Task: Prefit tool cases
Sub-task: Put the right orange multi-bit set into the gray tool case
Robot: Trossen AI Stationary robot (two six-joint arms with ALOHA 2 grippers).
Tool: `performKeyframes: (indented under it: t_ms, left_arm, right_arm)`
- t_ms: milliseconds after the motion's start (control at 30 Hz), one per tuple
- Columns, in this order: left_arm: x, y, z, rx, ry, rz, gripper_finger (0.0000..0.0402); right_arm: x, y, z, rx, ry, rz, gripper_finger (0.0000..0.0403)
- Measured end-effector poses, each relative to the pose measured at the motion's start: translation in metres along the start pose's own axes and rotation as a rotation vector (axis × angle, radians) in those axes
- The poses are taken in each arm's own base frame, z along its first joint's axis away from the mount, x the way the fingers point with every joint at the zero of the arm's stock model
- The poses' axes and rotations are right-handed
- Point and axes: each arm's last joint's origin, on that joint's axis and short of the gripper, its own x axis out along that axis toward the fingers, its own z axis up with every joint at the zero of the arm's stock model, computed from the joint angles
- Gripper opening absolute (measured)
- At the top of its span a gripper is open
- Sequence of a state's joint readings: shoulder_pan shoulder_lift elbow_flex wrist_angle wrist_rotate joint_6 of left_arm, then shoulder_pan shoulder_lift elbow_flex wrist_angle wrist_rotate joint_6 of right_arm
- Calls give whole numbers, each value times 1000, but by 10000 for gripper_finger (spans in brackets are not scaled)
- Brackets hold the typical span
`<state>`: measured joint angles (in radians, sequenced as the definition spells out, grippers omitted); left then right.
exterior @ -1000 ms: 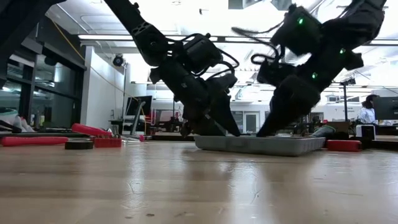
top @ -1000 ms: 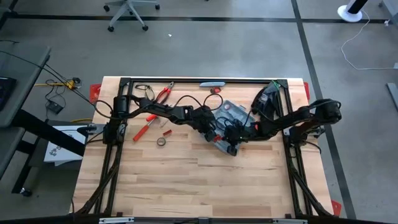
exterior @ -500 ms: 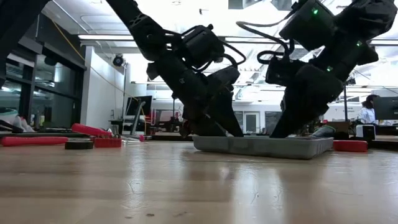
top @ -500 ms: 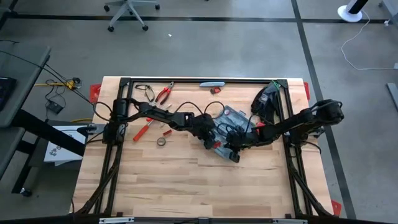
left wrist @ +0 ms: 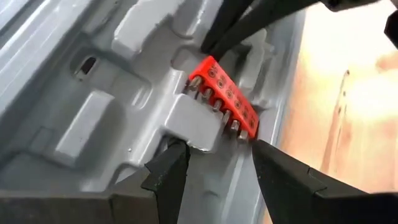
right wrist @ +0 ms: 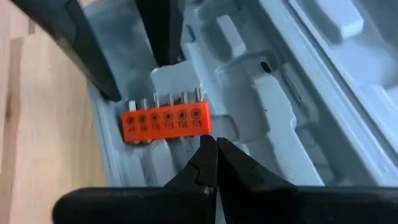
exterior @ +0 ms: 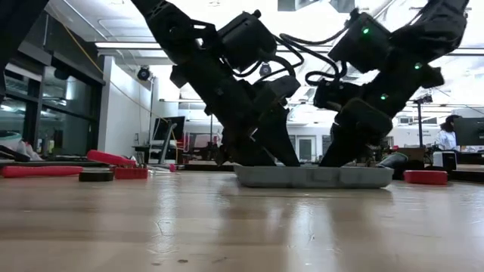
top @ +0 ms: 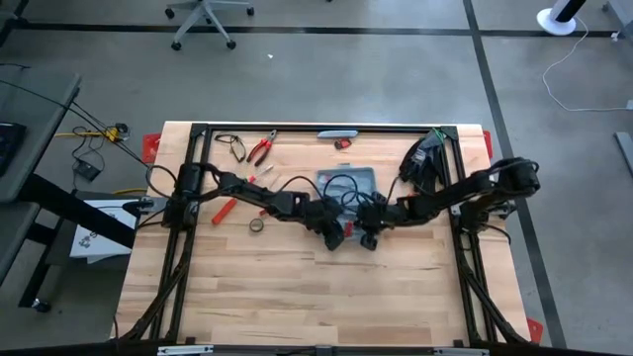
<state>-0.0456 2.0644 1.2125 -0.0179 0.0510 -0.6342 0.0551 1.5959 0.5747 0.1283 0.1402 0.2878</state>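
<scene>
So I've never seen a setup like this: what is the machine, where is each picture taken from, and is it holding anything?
Two dark robot arms work at a wooden table. One picture looks straight down, one looks level across the tabletop, and one camera sits on each wrist. Both arms meet over an open grey tool case. In it sits a red bit holder. The left gripper is open, its fingers either side of the holder's slot. The right gripper is shut and empty, tips beside the holder. Red-handled pliers and a tape roll lie loose on the table.
</scene>
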Motion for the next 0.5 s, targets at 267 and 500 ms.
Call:
performKeyframes:
  t_ms: [267, 500]
  left_arm:
    - [0, 1, 0, 11, -17, 21, 176]
    - [0, 5, 7, 33, -48, 8, 176]
  right_arm:
    - [1, -6, 2, -7, 12, 73, 0]
    - [1, -4, 3, -15, 10, 130, 0]
